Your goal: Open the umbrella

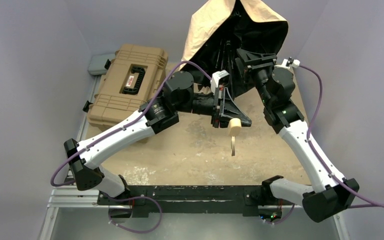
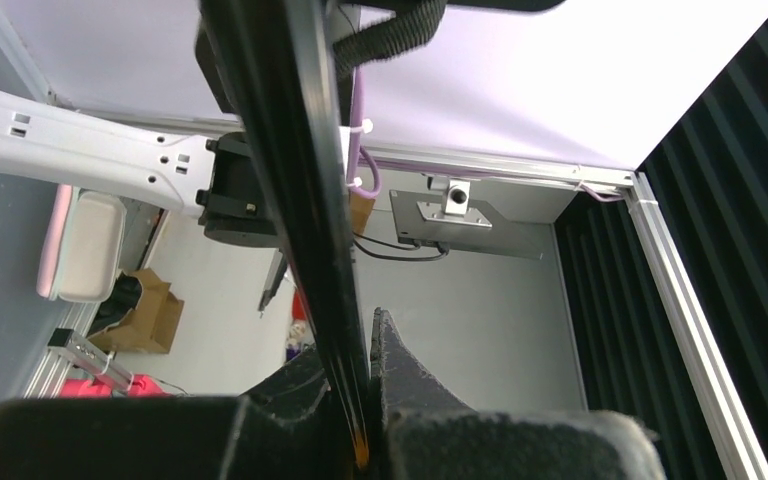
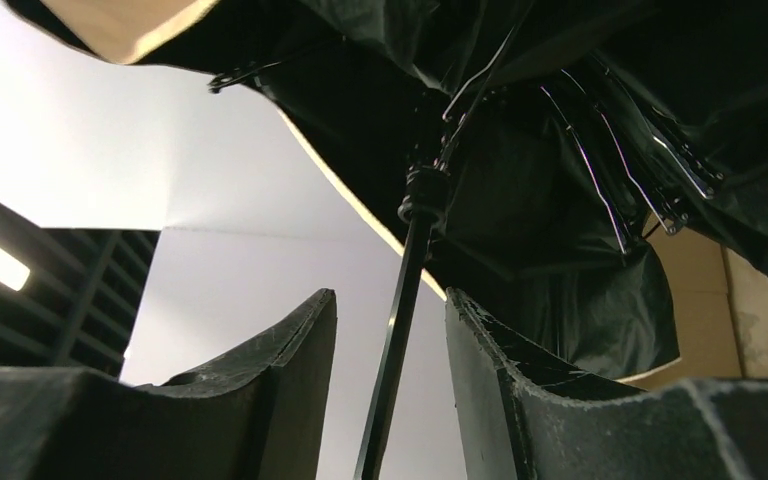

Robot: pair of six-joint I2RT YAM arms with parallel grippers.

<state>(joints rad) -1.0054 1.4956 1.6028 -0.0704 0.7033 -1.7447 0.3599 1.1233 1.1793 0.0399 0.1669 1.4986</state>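
A tan ribbed case [image 1: 130, 82] is seen lying on the far left part of the table [image 1: 180, 150]. A pale blue sleeve [image 1: 98, 62] is tucked behind the case at the far left corner. In the top view the case's near right corner is crossed by the left arm.

The umbrella [image 1: 215, 20] is held above the table's far middle. Its beige canopy is half spread and tipped toward the back wall. Its round handle [image 1: 235, 126] is pointed at the near edge, with a strap [image 1: 233, 146] dangling below. The far edge is hidden by the canopy.

The table's near middle and right side are left bare. Grey walls close it in on the left, right and far sides.

The left gripper [image 1: 232, 116] is clamped on the black shaft [image 2: 310, 250] just beside the handle. This is made plain only in the left wrist view, where the fingers [image 2: 410, 380] are pressed against the shaft.

The right gripper [image 1: 246, 59] is tucked under the canopy in the top view, and its state cannot be told there. In the right wrist view its fingers [image 3: 290, 370] are seen spread. The shaft runs between them with a gap on each side, and the runner [image 3: 425, 190] and ribs [image 3: 600, 170] lie just beyond.
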